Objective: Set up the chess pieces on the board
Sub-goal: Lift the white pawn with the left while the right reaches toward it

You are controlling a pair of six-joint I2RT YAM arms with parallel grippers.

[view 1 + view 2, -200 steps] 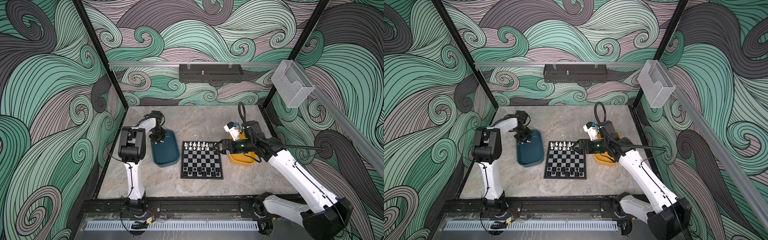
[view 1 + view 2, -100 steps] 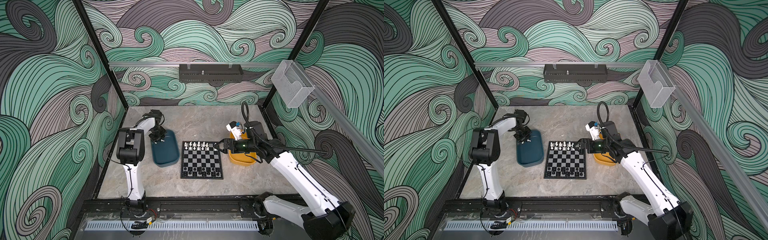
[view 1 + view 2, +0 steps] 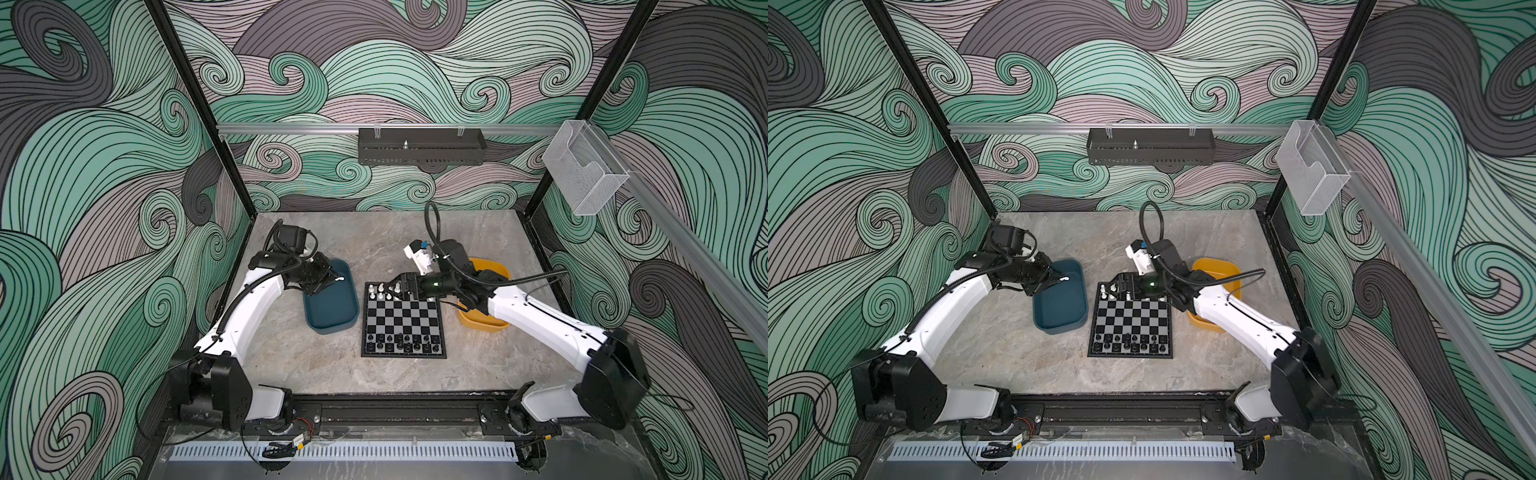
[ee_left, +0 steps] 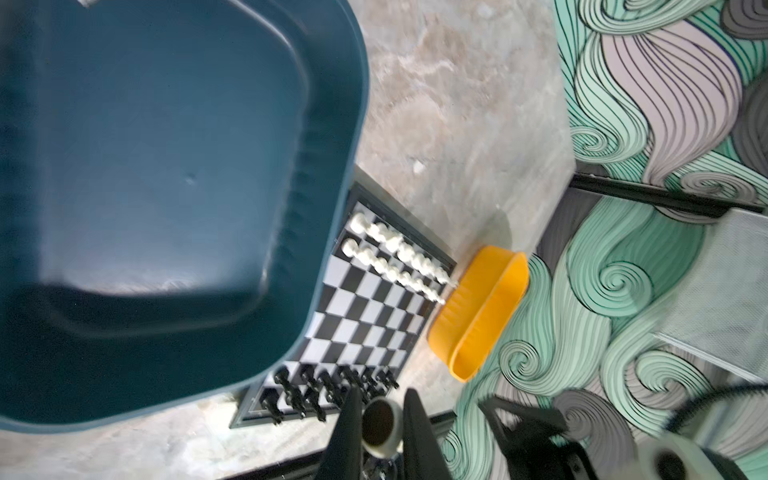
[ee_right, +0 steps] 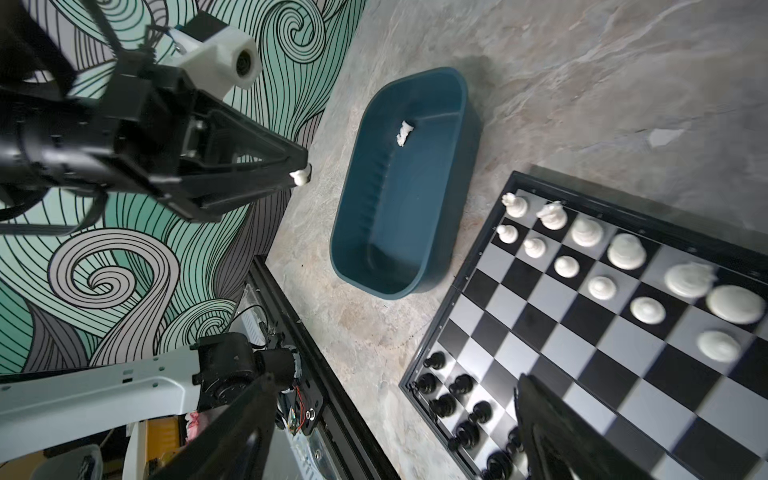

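The board (image 3: 403,320) (image 3: 1131,328) lies mid-table, with white chess pieces (image 3: 379,291) (image 5: 586,232) on its two far rows and black ones (image 3: 401,341) (image 5: 457,384) on its two near rows. My left gripper (image 3: 338,279) (image 4: 380,419) hangs over the teal tray (image 3: 332,309), shut on a white piece (image 5: 301,176) whose dark round base shows in the left wrist view. Another white piece (image 5: 404,133) lies on its side in that tray. My right gripper (image 3: 392,289) (image 5: 395,378) hovers over the white rows, open and holding nothing.
A yellow tray (image 3: 486,326) (image 4: 482,307) stands right of the board, partly under the right arm. The teal tray (image 3: 1059,311) nearly touches the board's left edge. A black rack (image 3: 422,146) and a clear box (image 3: 584,168) hang on the walls.
The right gripper slid left from the board's far right corner over the white rows, its jaws narrowing slightly. The left gripper shut on its white piece and rose.
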